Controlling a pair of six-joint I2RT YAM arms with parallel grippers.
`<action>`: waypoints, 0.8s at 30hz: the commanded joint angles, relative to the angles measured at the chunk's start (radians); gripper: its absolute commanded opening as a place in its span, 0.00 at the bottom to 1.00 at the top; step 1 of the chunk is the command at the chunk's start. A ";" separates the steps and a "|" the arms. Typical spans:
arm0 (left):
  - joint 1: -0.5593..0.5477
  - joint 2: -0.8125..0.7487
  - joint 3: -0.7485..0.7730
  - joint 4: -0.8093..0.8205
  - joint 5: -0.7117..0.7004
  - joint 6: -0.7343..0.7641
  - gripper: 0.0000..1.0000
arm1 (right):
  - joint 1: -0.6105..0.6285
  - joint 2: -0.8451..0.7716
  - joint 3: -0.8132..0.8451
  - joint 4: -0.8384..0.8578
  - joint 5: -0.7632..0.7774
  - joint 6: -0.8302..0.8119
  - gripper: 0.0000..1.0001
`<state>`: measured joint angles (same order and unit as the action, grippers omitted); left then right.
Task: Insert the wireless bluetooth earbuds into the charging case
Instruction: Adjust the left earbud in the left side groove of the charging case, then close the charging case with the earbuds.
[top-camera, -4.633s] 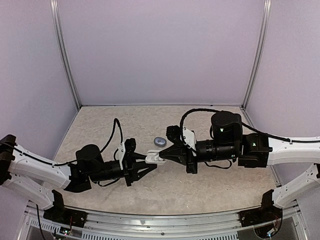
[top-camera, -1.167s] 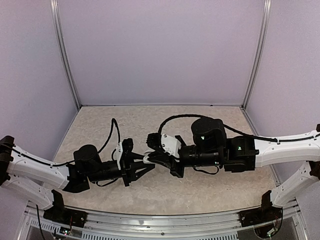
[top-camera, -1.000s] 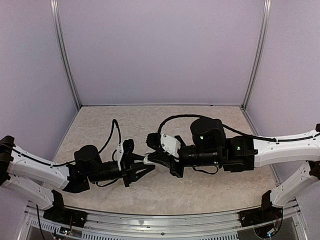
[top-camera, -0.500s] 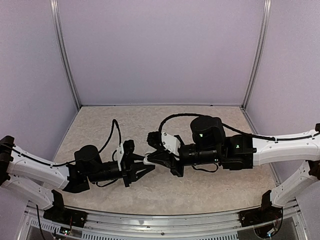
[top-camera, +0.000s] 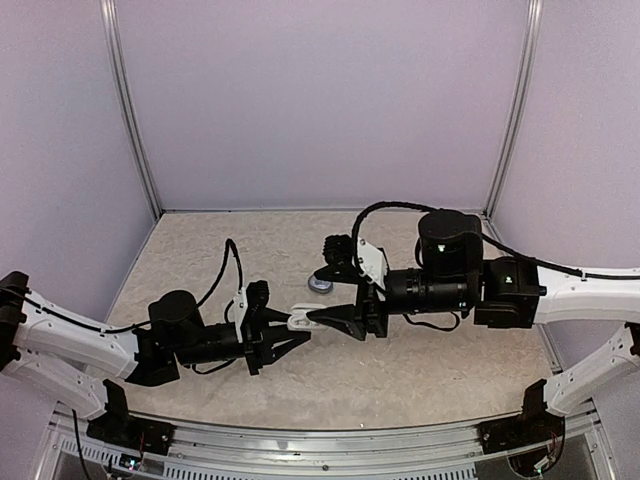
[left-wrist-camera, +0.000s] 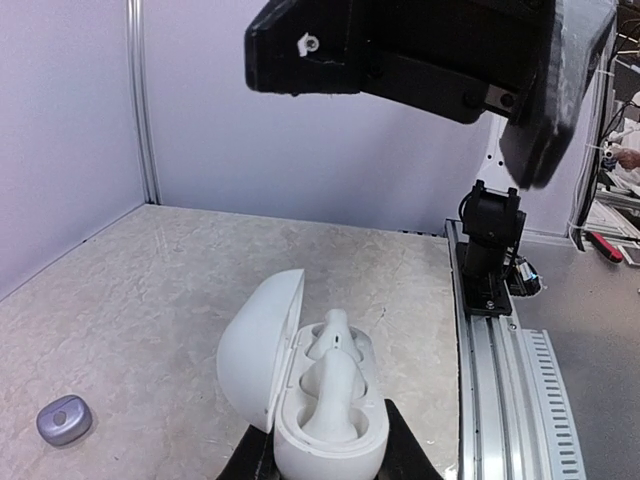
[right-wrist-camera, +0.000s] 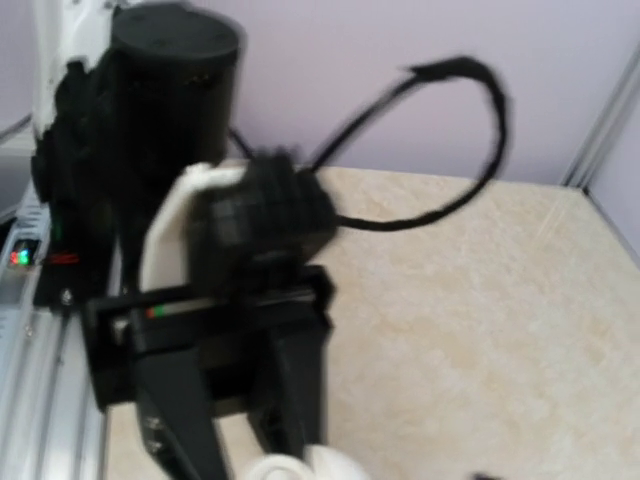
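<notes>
My left gripper (top-camera: 293, 323) is shut on the base of a white charging case (top-camera: 301, 320), holding it above the table. In the left wrist view the case (left-wrist-camera: 258, 350) stands open with its lid swung left. Two cream-white earbuds (left-wrist-camera: 338, 385) sit in its wells, stems up. My right gripper (top-camera: 327, 290) is just right of the case with its fingers spread wide and nothing between them. Its lower finger (top-camera: 335, 318) points at the case. The right wrist view is blurred; the case (right-wrist-camera: 300, 467) shows only at the bottom edge.
A small closed grey case (top-camera: 320, 284) lies on the table behind the grippers, also seen in the left wrist view (left-wrist-camera: 63, 420). The metal rail (left-wrist-camera: 505, 380) and right arm base (left-wrist-camera: 490, 240) line the near edge. Walls enclose three sides.
My right gripper has opened and drawn back to the right, away from the white case. The grey case behind it has come into sight. The left gripper and the case have stayed put.
</notes>
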<state>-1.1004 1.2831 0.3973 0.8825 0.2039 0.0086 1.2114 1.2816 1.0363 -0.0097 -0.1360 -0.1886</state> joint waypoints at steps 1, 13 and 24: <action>-0.004 -0.009 0.029 0.044 0.023 0.009 0.03 | -0.058 -0.027 -0.007 -0.005 -0.081 0.024 0.74; -0.008 -0.039 0.036 0.044 0.049 -0.001 0.03 | -0.099 0.035 -0.050 -0.018 -0.234 0.032 0.87; -0.006 -0.056 0.022 0.065 0.049 -0.004 0.03 | -0.099 0.087 -0.043 -0.007 -0.315 0.045 0.81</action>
<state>-1.1015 1.2499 0.4011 0.8982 0.2405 0.0067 1.1168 1.3514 0.9936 -0.0147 -0.4072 -0.1570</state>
